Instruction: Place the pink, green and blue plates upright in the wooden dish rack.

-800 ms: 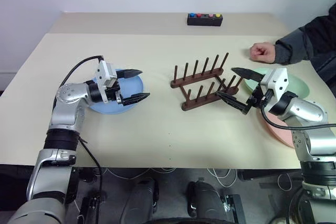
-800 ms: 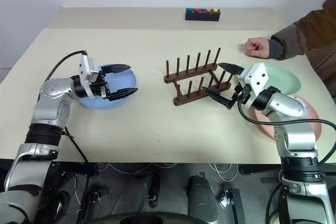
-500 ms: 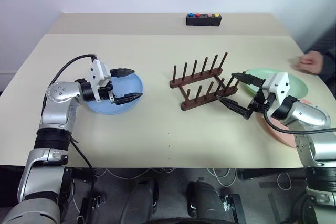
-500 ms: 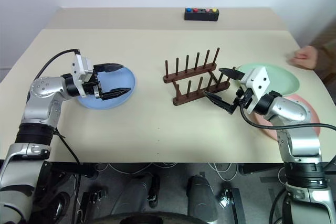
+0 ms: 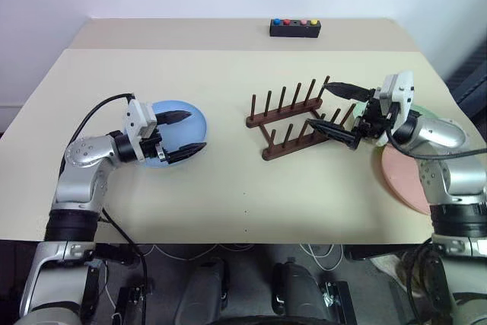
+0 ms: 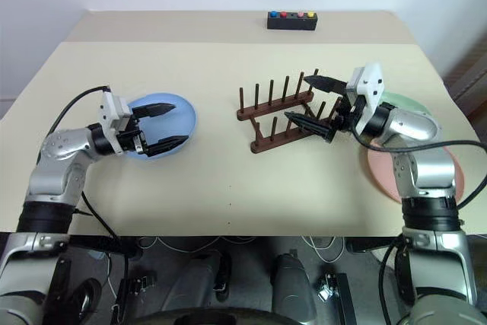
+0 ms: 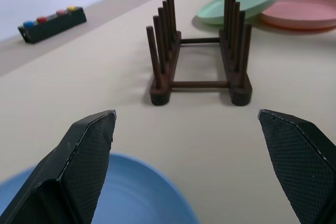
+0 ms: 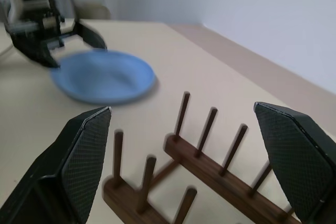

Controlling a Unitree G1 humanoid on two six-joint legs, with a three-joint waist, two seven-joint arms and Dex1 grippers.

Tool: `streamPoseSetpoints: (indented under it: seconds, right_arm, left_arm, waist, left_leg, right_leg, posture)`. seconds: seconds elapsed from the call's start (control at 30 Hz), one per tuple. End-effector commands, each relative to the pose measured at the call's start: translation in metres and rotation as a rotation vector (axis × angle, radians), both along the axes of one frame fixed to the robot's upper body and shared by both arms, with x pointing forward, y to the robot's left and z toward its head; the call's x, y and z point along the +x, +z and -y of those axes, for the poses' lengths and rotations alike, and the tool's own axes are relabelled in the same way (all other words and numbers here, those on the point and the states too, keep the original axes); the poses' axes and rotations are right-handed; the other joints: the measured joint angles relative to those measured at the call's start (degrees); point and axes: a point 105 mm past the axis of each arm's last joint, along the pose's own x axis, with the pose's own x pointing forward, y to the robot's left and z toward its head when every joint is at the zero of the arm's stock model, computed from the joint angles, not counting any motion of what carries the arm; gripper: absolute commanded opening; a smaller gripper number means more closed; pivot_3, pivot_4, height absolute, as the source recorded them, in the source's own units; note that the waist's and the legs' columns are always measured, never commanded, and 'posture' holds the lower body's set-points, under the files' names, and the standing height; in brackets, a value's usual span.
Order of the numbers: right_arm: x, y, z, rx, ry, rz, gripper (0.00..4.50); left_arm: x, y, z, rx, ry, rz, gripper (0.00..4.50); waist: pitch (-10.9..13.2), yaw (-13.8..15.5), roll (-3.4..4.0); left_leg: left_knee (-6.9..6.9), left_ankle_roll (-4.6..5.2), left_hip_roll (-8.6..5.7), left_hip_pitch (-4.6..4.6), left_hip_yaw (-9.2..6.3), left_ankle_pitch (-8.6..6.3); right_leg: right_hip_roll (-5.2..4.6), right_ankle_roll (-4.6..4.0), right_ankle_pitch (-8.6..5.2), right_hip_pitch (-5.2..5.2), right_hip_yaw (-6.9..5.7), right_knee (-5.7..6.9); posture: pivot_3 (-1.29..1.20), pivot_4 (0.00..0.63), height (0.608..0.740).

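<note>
The light blue plate (image 5: 172,108) lies flat on the table at the left. My left gripper (image 5: 196,130) hovers open just above its right half, pointing at the wooden dish rack (image 5: 278,116). The rack stands bare at mid-table. My right gripper (image 5: 319,104) is open at the rack's right end, one finger above the pegs and one by the near rail, with nothing held. The pink plate (image 5: 403,180) lies flat at the right and the green plate is tilted with one edge resting on it, both partly hidden by my right arm.
A small black box with coloured buttons (image 5: 295,28) sits at the table's far edge. Bare tabletop (image 5: 243,195) stretches in front of the rack and between the arms. The table's right edge runs just past the pink plate.
My right gripper has risen a little and turned slightly at the rack's right end. The left gripper has drawn back a little over the blue plate. A person's hand at the right has withdrawn.
</note>
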Motion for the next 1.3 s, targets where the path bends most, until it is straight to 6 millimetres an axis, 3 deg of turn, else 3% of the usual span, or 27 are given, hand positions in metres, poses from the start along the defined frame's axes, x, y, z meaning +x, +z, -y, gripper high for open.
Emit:
streamPoseSetpoints:
  seconds: [0.03,0.13,0.23,0.43,0.57,0.73,0.83,1.03,1.3]
  right_arm:
    - [0.006,0.007,-0.007,0.023,0.058,0.017,4.5]
    - [0.013,0.005,-0.015,0.035,0.077,0.018,4.5]
    - [0.019,0.006,-0.024,0.055,0.092,0.028,4.5]
    - [0.019,0.012,-0.023,0.073,0.076,0.064,4.5]
    - [0.016,0.017,-0.019,0.067,0.057,0.091,4.5]
    - [0.013,0.02,-0.009,0.048,0.023,0.105,4.5]
    - [0.009,0.018,-0.006,0.046,0.006,0.107,4.5]
    - [0.004,0.015,-0.003,0.044,-0.017,0.105,4.5]
    - [0.002,0.015,0.0,0.044,-0.035,0.112,4.5]
  left_arm:
    - [-0.012,0.016,0.004,-0.01,0.026,0.054,4.45]
    - [-0.017,0.007,0.012,0.013,0.036,0.011,4.45]
    - [-0.003,-0.01,0.025,0.095,0.096,-0.005,4.45]
    - [0.019,-0.02,0.075,0.073,0.117,-0.029,4.45]
    - [0.017,-0.034,0.106,0.035,0.02,-0.113,4.45]
    - [0.024,-0.042,0.119,0.009,-0.039,-0.245,4.45]
    - [0.024,-0.058,0.125,0.1,-0.084,-0.287,4.45]
    - [0.021,-0.069,0.147,0.149,-0.127,-0.264,4.45]
    - [0.036,-0.073,0.152,0.158,-0.027,-0.201,4.45]
  waist:
    - [0.0,0.0,0.0]
    - [0.0,0.1,0.01]
    - [0.0,0.2,0.03]
    - [0.0,0.2,0.01]
    - [0.0,0.0,0.02]
    - [0.0,0.1,0.01]
    - [0.0,0.1,0.01]
    - [0.0,0.2,0.0]
    - [0.0,0.2,0.0]
  left_leg:
    - [-0.01,0.0,0.0,0.0,0.0,0.0]
    - [-0.01,-0.01,0.0,0.0,0.01,-0.01]
    - [-0.01,-0.01,-0.02,0.0,0.01,0.0]
    - [0.0,0.02,-0.1,-0.02,0.05,-0.02]
    - [0.0,0.02,-0.07,0.0,0.13,-0.01]
    - [0.02,0.03,-0.03,0.0,0.16,-0.01]
    - [0.02,0.03,-0.04,0.0,0.16,-0.01]
    - [0.03,0.04,-0.04,-0.01,0.16,-0.01]
    - [0.05,0.05,-0.04,0.0,0.15,-0.02]
  right_leg:
    - [0.0,0.0,0.0,0.0,0.0,0.0]
    - [-0.01,0.0,0.0,-0.01,0.02,-0.01]
    - [-0.01,-0.01,0.01,-0.02,0.02,0.01]
    - [0.0,0.1,0.07,0.01,0.02,-0.02]
    - [0.0,0.1,0.07,-0.01,0.04,0.06]
    - [0.03,0.09,0.07,-0.04,0.05,0.07]
    - [0.03,0.09,0.07,-0.03,0.06,0.04]
    - [0.01,0.09,0.08,-0.02,0.07,0.04]
    - [0.0,0.09,0.08,-0.01,0.08,0.03]
  posture:
    - [0.0,0.15,0.735]
    - [0.0,0.15,0.735]
    - [0.0,0.15,0.735]
    - [0.0,0.15,0.735]
    - [0.0,0.15,0.735]
    - [0.0,0.15,0.735]
    - [0.0,0.15,0.735]
    - [0.0,0.15,0.735]
    - [0.0,0.15,0.735]
